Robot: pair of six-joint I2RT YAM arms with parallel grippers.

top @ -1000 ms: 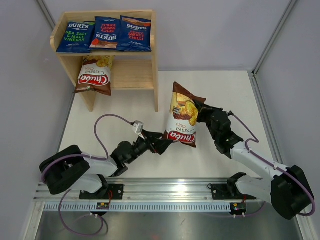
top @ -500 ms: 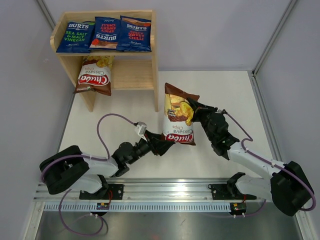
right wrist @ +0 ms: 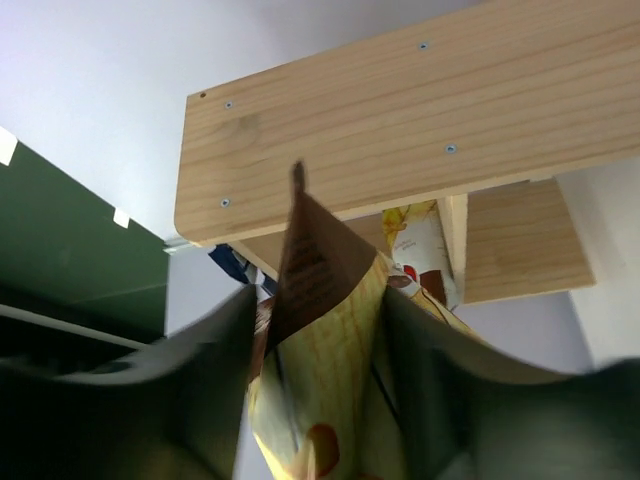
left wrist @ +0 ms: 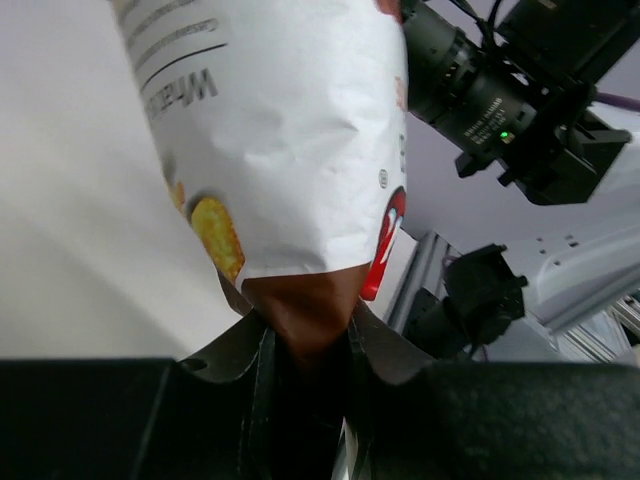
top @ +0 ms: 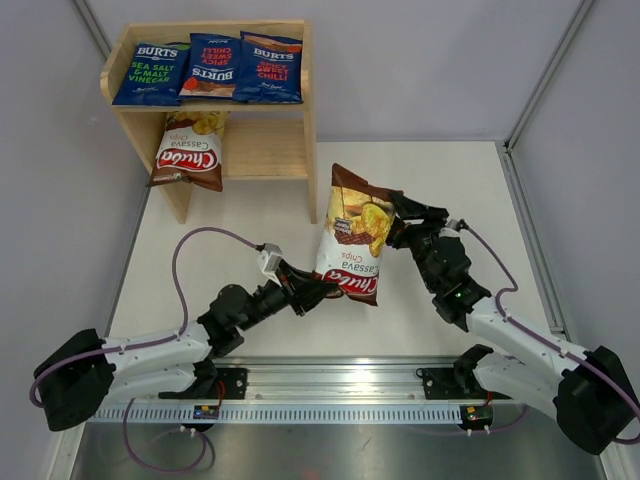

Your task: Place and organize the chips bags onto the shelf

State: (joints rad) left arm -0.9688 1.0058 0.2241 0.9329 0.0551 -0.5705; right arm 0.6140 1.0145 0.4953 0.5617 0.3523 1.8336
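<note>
A brown-and-white Chuba chips bag [top: 350,245] hangs upright over the middle of the table between both grippers. My left gripper [top: 318,288] is shut on its brown bottom edge [left wrist: 300,310]; the left wrist view has the bag [left wrist: 280,130] rising from the jaws. My right gripper [top: 397,226] is open at the bag's upper right, its fingers standing apart on either side of the bag's top [right wrist: 320,360]. The shelf [top: 270,150] stands at the far left with three blue Burts bags [top: 212,65] on top and another Chuba bag [top: 190,150] at the left of the lower tier.
The shelf's right side panel [top: 310,130] is just left of the held bag's top. In the right wrist view the shelf [right wrist: 400,120] fills the background. Grey walls close in the table on the left, back and right. The arms' rail [top: 340,385] runs along the near edge.
My left gripper closed on the bag's bottom edge while my right gripper opened and released the top. The bag shifted slightly left and the left arm's elbow swung out to the left and toward the near edge.
</note>
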